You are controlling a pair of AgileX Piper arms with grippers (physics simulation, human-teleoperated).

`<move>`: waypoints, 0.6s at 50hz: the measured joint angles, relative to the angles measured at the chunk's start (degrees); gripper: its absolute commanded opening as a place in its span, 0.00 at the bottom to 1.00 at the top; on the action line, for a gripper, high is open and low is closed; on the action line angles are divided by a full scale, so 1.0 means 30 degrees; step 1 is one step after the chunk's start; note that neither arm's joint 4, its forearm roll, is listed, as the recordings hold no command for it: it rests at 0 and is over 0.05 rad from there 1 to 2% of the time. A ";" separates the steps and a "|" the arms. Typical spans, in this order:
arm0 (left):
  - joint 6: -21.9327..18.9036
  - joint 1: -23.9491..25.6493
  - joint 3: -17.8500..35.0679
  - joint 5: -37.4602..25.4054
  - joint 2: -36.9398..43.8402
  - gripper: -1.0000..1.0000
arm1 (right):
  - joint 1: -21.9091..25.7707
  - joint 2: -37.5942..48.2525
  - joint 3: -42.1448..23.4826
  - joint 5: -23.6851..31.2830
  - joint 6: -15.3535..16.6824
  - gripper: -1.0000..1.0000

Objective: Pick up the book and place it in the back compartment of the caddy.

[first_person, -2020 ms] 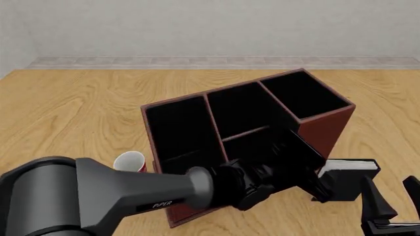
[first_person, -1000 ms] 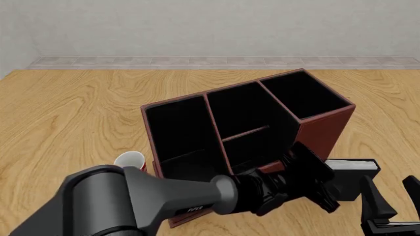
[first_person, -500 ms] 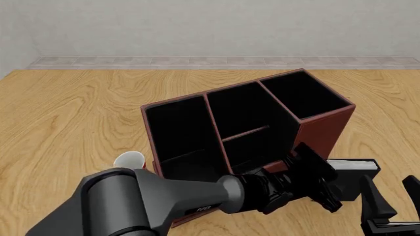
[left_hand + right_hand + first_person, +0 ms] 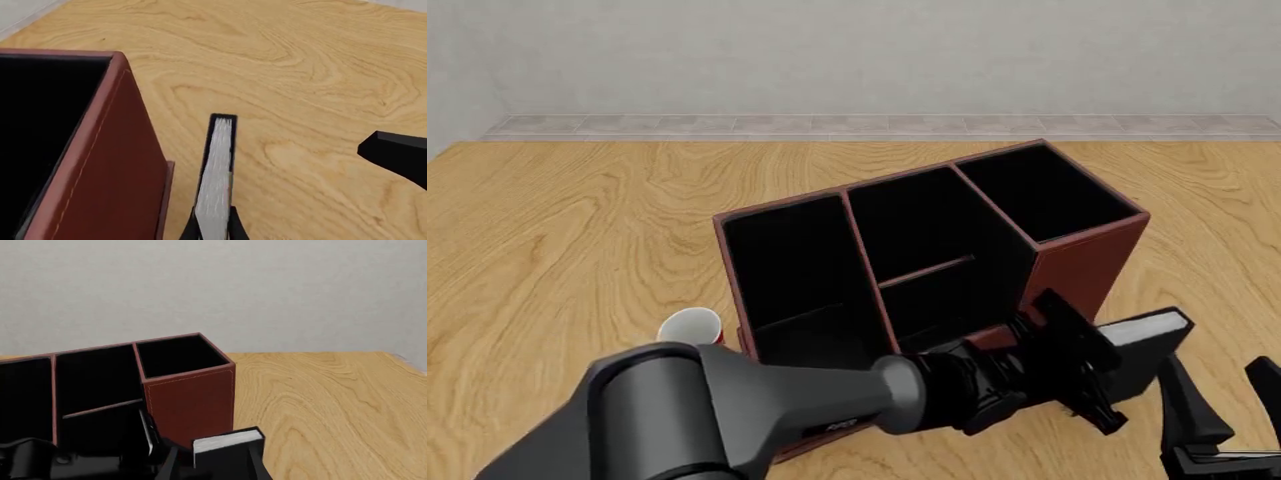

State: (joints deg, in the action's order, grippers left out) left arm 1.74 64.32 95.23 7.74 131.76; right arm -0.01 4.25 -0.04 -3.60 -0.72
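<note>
Tilted upward since before, the book (image 4: 1141, 345) sits clamped in the left end effector (image 4: 1084, 372).

Leather-look stitched caddy (image 4: 1081, 265), paper-edged matt book (image 4: 217, 180), glossy wood table (image 4: 574, 230)

The caddy (image 4: 928, 290) walls off the left hand (image 4: 1081, 375) on one side; bare counter (image 4: 1214, 230) lies open beyond, though the right hand (image 4: 1228, 415) stands near.

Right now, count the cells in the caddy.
4. A long cell on the left, two small middle cells, far and near, and one right cell. The left arm covers part.
</note>
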 measured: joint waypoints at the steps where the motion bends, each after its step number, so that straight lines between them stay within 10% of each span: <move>1: -0.0020 -0.0001 -0.0060 -0.0025 -0.0062 0.00 | 0.0000 -0.0001 0.0000 0.0003 -0.0002 1.00; 30: -0.0307 -0.0035 -0.3967 0.1246 -0.4057 0.00 | 0.0008 -0.0045 -0.0005 0.0047 0.0007 1.00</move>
State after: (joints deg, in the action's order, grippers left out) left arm 0.82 64.22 83.33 11.48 119.59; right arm 0.01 4.12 -0.05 -3.46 -0.70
